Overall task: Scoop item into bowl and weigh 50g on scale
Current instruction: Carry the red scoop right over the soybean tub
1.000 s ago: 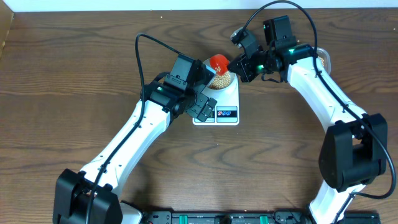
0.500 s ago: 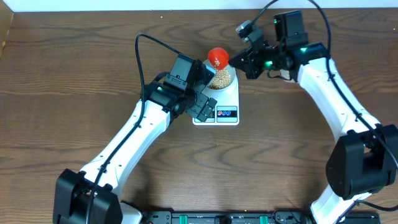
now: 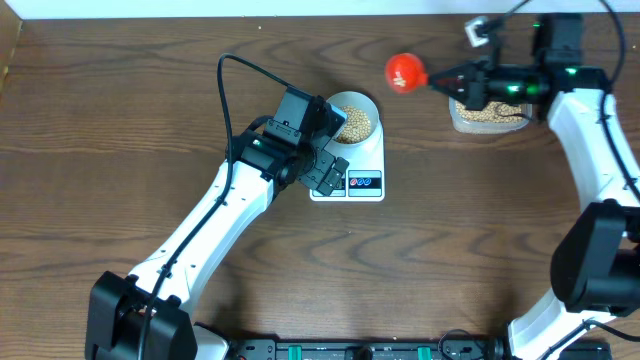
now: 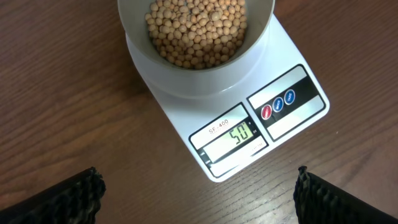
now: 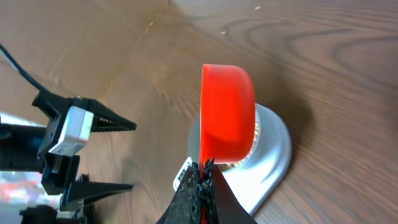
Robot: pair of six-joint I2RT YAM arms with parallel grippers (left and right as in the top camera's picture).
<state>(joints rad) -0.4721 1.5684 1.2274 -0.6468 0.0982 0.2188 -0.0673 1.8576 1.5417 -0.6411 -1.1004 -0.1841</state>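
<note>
Brown wood-grain table (image 3: pixel 100 150) fills our view. Near the frame's centre we see the scale (image 4: pixel 298 121) carrying the bowl (image 4: pixel 186 84) of beans (image 4: pixel 196 31), and its display (image 4: pixel 231 137) reads 50. Our left gripper (image 4: pixel 198 179) hangs above it, fingers spread apart. At upper right, our right gripper (image 5: pixel 202 180) is clamped on a red scoop (image 3: pixel 403 71), just left of a clear tub (image 3: pixel 456 122).

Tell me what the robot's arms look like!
Both the left arm and right arm have long white tube-shaped links with chunky black joints. Thin black cables loop off them, a small green light glows on the right one, and the fingers are black with jagged, toothy edges.
</note>
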